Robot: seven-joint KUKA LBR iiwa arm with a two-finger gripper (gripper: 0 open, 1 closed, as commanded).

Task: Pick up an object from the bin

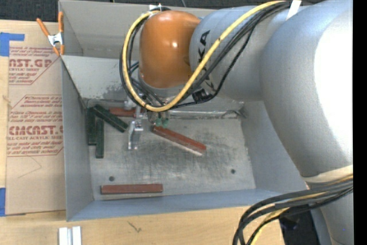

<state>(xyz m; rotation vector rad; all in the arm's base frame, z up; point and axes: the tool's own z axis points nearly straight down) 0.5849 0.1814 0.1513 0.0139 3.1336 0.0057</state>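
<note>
My gripper [134, 140] hangs below the orange cover, low over the bin floor at the back left of the middle. Just right of it a red-brown flat stick [179, 140] lies slanting down to the right, its upper end under the wrist. To the left, a dark green bar [111, 117] lies at an angle, with a short brown piece [121, 112] beside it near the back wall. I see nothing held in the gripper.
A second dark green bar [94, 132] lies upright along the left wall. A red-brown bar [131, 189] rests flat by the front wall. The arm and its cables cover the bin's back and right side.
</note>
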